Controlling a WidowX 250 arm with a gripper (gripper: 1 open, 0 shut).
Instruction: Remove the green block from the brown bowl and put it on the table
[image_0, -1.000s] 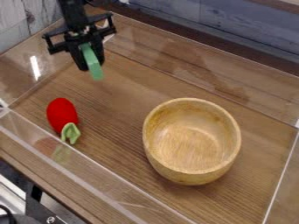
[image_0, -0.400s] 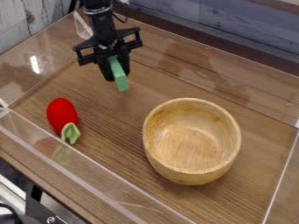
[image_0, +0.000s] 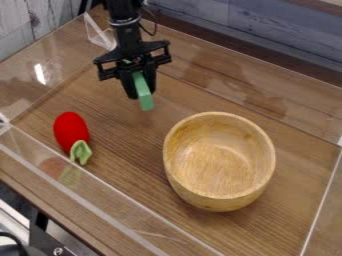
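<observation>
Your pincer is clamped tight on the green block, which hangs from it pointing down, and since a second ago it's carried the block from the far left corner toward the middle and lower. The brown bowl sits empty at the near right, so the removal part looks done; you've only got the set-down on the tabletop left. The wood under the block looks bare. The red strawberry toy is off to the near left, well apart, and the clear acrylic wall isn't in your way either.
</observation>
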